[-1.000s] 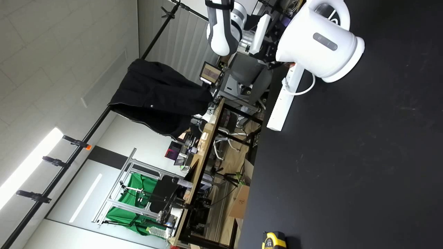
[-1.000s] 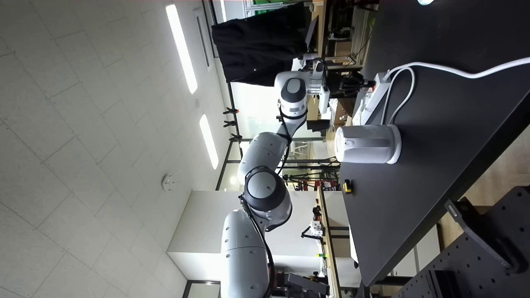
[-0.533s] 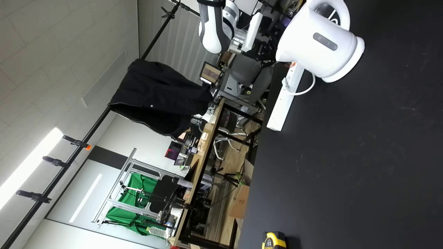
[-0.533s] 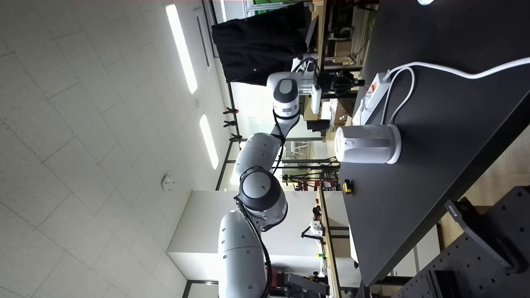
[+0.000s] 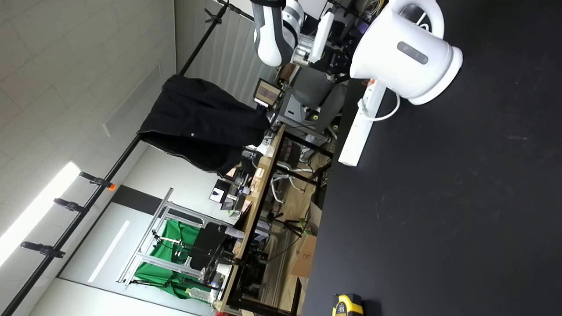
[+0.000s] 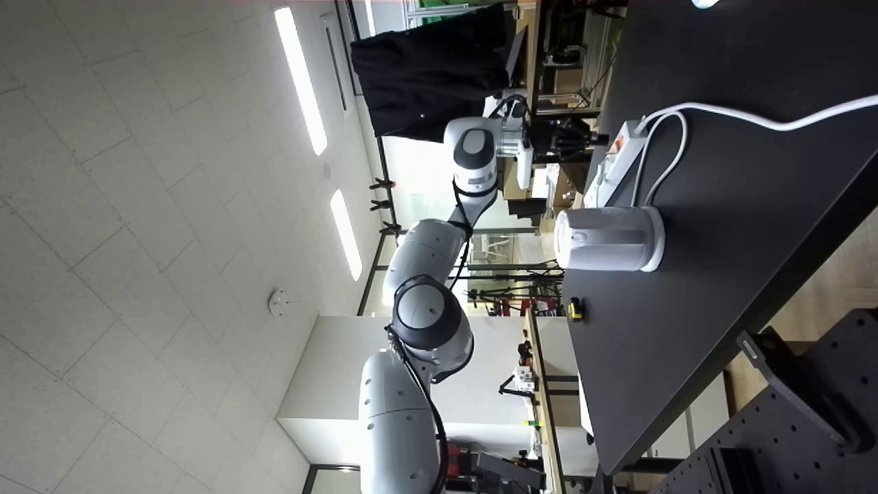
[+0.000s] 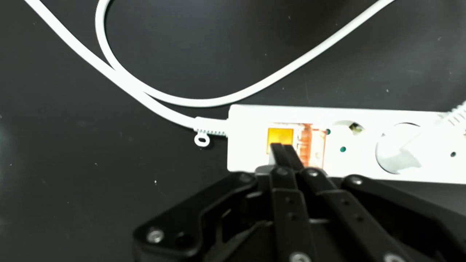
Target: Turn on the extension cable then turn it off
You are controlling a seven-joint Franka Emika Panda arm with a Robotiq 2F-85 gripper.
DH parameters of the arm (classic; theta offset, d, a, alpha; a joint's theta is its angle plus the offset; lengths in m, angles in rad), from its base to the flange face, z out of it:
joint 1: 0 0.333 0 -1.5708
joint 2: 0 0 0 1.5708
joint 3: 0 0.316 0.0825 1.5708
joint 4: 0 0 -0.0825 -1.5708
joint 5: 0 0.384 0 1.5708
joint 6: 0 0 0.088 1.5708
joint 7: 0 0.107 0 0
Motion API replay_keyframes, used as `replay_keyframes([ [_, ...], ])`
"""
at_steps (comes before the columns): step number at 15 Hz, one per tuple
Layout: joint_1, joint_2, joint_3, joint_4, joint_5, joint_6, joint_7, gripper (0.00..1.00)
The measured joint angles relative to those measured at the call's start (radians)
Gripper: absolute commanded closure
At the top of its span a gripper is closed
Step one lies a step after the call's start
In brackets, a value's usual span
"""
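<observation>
The extension cable is a long white power strip on the dark table, in both exterior views [image 5: 358, 136] [image 6: 623, 163] and in the wrist view [image 7: 247, 145]. Its bright yellow-orange switch [image 7: 280, 134] lies near the cord end, beside an orange-tinted clear piece [image 7: 309, 145]. My gripper [image 7: 283, 145] is shut with nothing between its fingers. In the wrist view the fingertips overlap the switch's lower part. In an exterior view the gripper [image 6: 603, 139] is a small gap above the strip, apart from it. In an exterior view the kettle hides the strip's switch end and part of the gripper.
A white kettle [image 5: 404, 52] [image 6: 610, 239] stands beside the strip. Its plug [image 7: 398, 149] sits in a socket of the strip. White cords [image 6: 748, 120] [image 7: 309, 54] loop over the table. A yellow-black tape measure [image 5: 347, 306] [image 6: 575, 309] lies farther off.
One second ago the shut gripper's tips were at the strip's switch end. It then rose off the strip and has since come slightly back toward it. The strip and kettle have not moved.
</observation>
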Motion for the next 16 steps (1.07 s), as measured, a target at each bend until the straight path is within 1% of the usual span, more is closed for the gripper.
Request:
replay_keyframes([
  [4, 0.004, 0.006, -0.006, -0.043, 0.000, 0.001, 0.000, 1.00],
  [7, 0.004, 0.004, -0.006, -0.051, 0.002, 0.010, -0.001, 1.00],
  [12, 0.008, -0.003, -0.001, -0.070, 0.006, 0.095, -0.019, 1.00],
  [16, 0.016, -0.034, 0.006, -0.118, 0.006, 0.158, -0.050, 1.00],
])
